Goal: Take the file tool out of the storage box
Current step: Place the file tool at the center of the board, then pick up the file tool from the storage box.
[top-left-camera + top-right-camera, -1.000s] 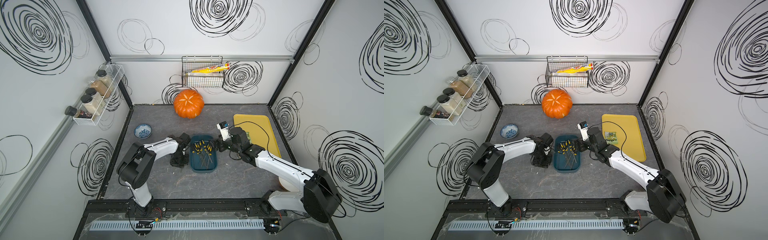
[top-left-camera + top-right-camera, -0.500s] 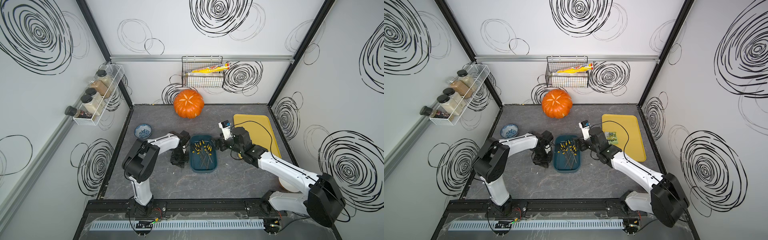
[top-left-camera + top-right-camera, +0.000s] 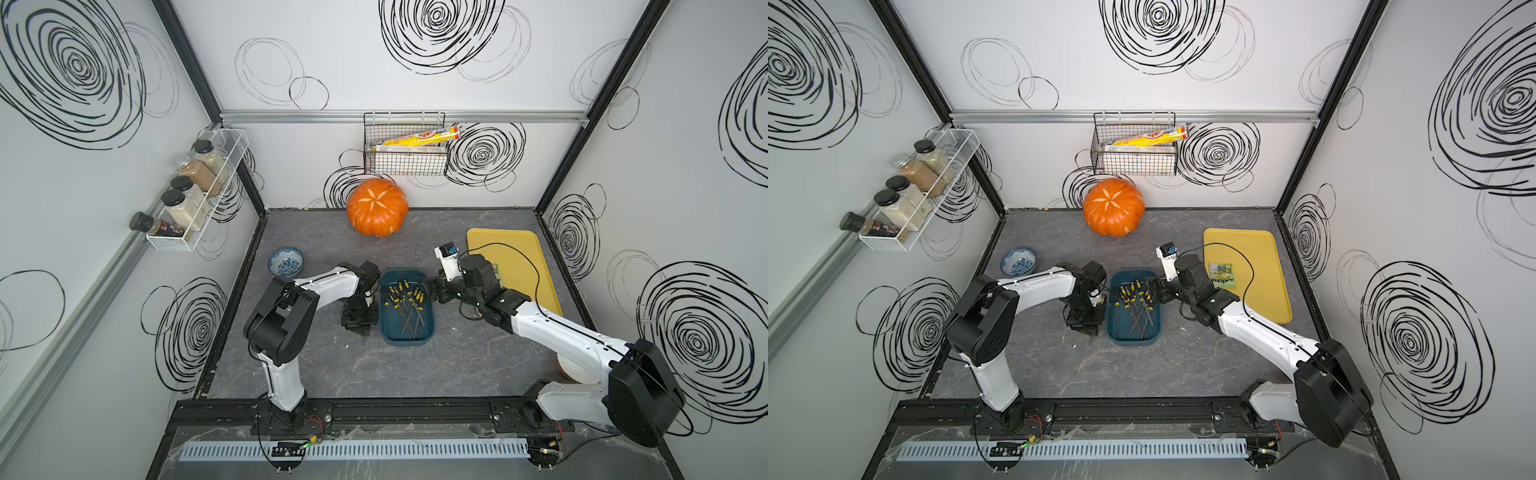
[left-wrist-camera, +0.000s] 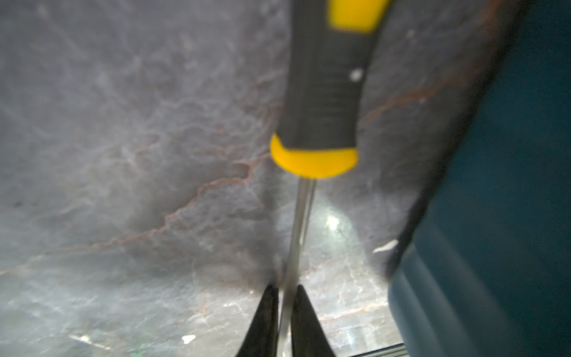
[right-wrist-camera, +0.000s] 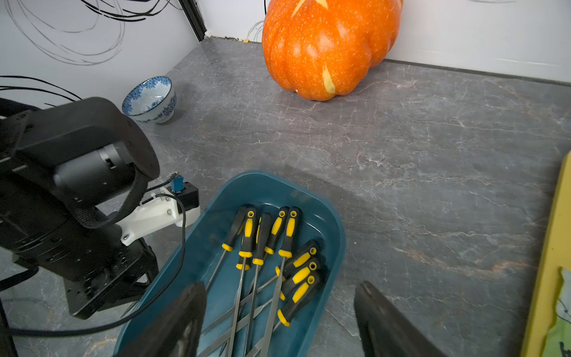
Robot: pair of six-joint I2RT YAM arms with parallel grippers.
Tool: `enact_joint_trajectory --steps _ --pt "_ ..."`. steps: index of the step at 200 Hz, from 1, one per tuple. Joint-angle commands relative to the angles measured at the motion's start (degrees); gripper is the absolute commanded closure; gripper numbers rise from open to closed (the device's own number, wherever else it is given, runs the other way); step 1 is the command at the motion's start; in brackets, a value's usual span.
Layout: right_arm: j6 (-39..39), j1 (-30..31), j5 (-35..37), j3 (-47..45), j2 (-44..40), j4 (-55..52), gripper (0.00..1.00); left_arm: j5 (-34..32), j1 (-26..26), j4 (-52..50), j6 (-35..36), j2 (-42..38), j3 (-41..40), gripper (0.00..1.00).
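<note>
The file (image 4: 321, 92) is outside the storage box (image 4: 509, 216), over the counter (image 4: 123, 154) just beside the box's wall. The left claw (image 4: 287, 318) is narrow, its fingertips on either side of the file's thin shaft; whether they pinch it I cannot tell. The right claw (image 5: 279, 290) gapes wide at the box's edge.

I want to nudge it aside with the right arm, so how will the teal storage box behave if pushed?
The storage box looks low and wide, so it would probably slide rather than tip. It seems to be thin plastic, so it is likely light. The loose files piled inside may well shift.
</note>
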Motion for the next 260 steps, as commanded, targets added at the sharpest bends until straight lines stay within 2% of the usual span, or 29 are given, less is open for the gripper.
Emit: enact_joint_trajectory --steps 1,40,70,87,131,156,182,193,198,211,225,260 --pt "-0.64 -0.07 -0.58 0.32 1.05 -0.84 0.2 -0.83 0.23 2.28 0.04 1.25 -2.93 0.78" --pt "-1.08 -0.07 -6.03 0.05 2.25 1.17 0.22 -0.97 0.28 3.33 -0.49 -0.57 -3.59 0.77" --pt "-0.97 0.08 -11.6 0.89 5.21 2.18 0.32 -2.54 0.51 2.9 -1.94 -5.25 -2.04 0.72" --pt "-1.37 0.34 -11.94 1.9 7.59 1.57 0.37 -3.48 0.62 2.21 -2.73 -8.07 -0.66 0.66" --pt "-2.42 2.4 -11.1 6.16 14.82 -1.22 0.46 -5.5 0.63 3.87 -3.92 -15.88 -1.28 0.59" --pt "-3.56 4.22 -8.14 9.31 19.19 -3.04 0.5 -0.84 2.7 14.6 -5.22 -24.71 -6.69 0.53" --pt "-4.46 4.69 -7.25 13.15 24.27 -5.15 0.54 6.54 5.01 30.86 -7.53 -34.04 -14.95 0.54" --pt "-4.43 5.02 -5.92 14.46 26.01 -5.51 0.54 10.02 5.42 40.23 -9.2 -38.6 -19.8 0.65" --pt "-4.23 5.0 -5.56 14.96 26.81 -5.62 0.54 11.33 5.66 43.94 -10.58 -40.87 -22.16 0.65" --pt "-4.43 5.06 -4.78 17.27 29.39 -7.3 0.55 12.14 6.21 50.91 -14.49 -45.83 -27.43 0.52" --pt "-4.59 5.21 -4.56 19.27 31.83 -8.34 0.55 12.28 6.38 57.12 -15.5 -49.67 -31.3 0.52" --pt "-4.32 5.55 -0.63 22.2 35.85 -10.04 0.56 9.64 6.52 61.97 -12.09 -54.93 -36.7 0.53"
